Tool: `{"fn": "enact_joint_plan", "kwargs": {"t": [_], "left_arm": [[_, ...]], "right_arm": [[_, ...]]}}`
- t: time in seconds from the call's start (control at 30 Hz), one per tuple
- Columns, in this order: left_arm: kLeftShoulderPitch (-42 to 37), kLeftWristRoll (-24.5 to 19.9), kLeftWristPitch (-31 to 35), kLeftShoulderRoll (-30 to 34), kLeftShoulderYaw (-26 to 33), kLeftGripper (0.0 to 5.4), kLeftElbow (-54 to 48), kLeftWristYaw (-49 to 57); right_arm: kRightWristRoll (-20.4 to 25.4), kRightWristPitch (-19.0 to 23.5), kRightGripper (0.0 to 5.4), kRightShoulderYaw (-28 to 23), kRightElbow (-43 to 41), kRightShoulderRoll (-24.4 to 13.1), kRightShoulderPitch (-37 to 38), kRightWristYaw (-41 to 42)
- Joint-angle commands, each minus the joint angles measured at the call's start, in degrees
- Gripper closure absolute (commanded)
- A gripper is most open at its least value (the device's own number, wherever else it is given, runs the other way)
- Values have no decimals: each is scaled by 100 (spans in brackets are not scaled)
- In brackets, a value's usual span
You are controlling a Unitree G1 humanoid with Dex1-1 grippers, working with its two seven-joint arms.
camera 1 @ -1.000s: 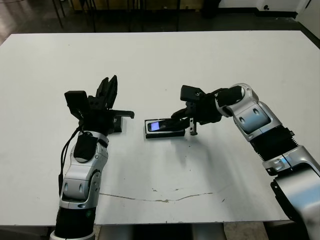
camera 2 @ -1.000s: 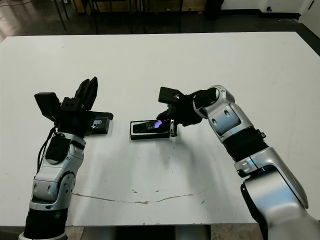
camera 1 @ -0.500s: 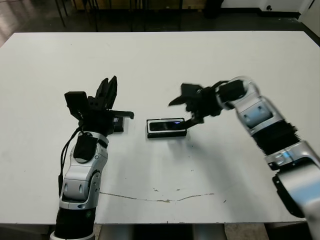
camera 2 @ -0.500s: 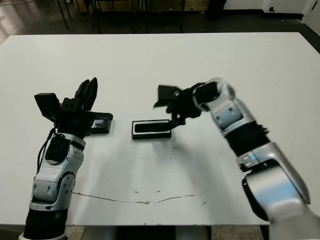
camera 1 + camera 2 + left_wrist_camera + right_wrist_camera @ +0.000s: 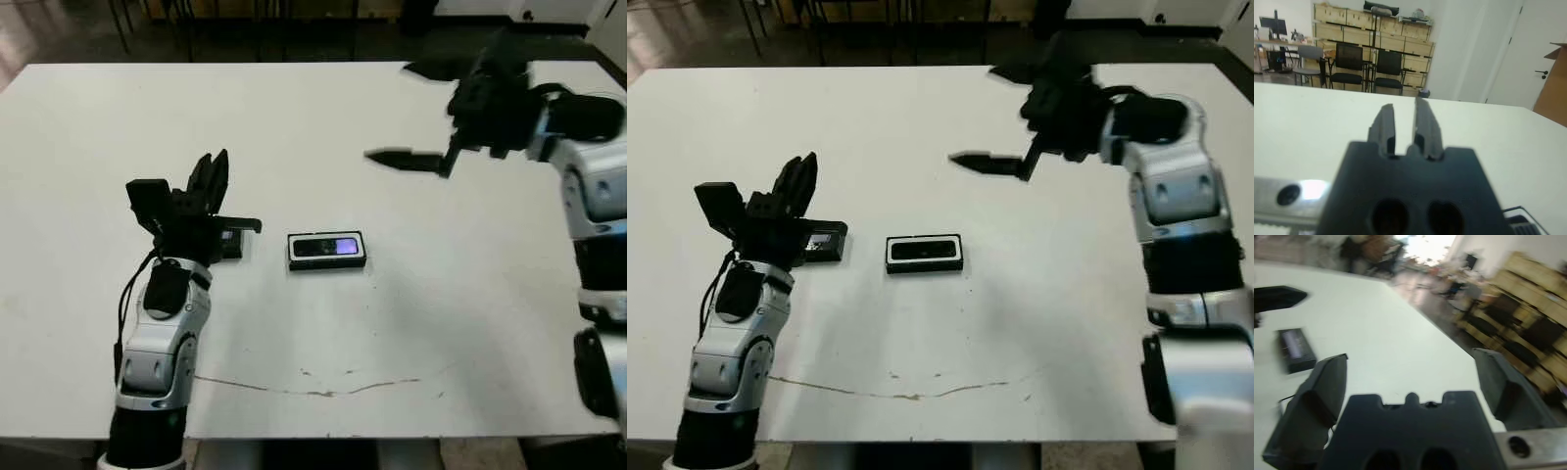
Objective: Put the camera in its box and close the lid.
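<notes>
The box (image 5: 326, 262), a shallow black tray with a white lining, sits mid-table. The camera (image 5: 328, 247) lies inside it with its purple screen facing up. The lid (image 5: 826, 242), flat and black with a glossy window, rests on the table to the box's left, just below my left gripper (image 5: 211, 176). That gripper points up and away, its fingers (image 5: 1422, 122) almost together with nothing between them. My right gripper (image 5: 1004, 116) hangs high over the far right of the table, wide open and empty. The box (image 5: 1297, 350) shows blurred in the right wrist view.
A thin crack line (image 5: 323, 390) runs along the white table (image 5: 294, 117) near its front edge. Chairs and wooden shelves stand beyond the far edge.
My right gripper let go of the camera, which now lies in the box. It then swung up and away to the far right, opening wide. The left arm stayed still.
</notes>
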Motion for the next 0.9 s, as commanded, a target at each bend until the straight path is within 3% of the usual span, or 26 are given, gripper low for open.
{"fn": "enact_joint_plan", "kwargs": {"t": [0.03, 0.17, 0.3, 0.37, 0.47, 0.67, 0.9], "left_arm": [[-27, -13, 119, 487, 277, 540, -113, -208], [-374, 246, 130, 1496, 498, 540, -60, -716], [-1176, 162, 124, 2877, 483, 540, 817, -2145], [-1834, 327, 93, 3568, 179, 540, 1585, -3034], [-2776, 632, 42, 4040, -356, 540, 2787, -3967], [-4390, 1585, 182, 3945, -1550, 540, 5162, -5121], [-5447, 2657, 140, 3100, -2581, 540, 7345, -5353]], "right_arm": [[45, -124, 105, -121, -70, -37, 531, -251], [219, -389, 198, -177, -98, -240, 931, -18], [472, -8, 288, -187, -450, -422, 1191, 92], [623, 204, 333, -166, -561, -486, 1219, 144], [786, 459, 402, -105, -622, -558, 1187, 205], [1017, 809, 539, 10, -680, -650, 1140, 371], [973, 835, 539, 117, -846, -790, 1200, 412]]}}
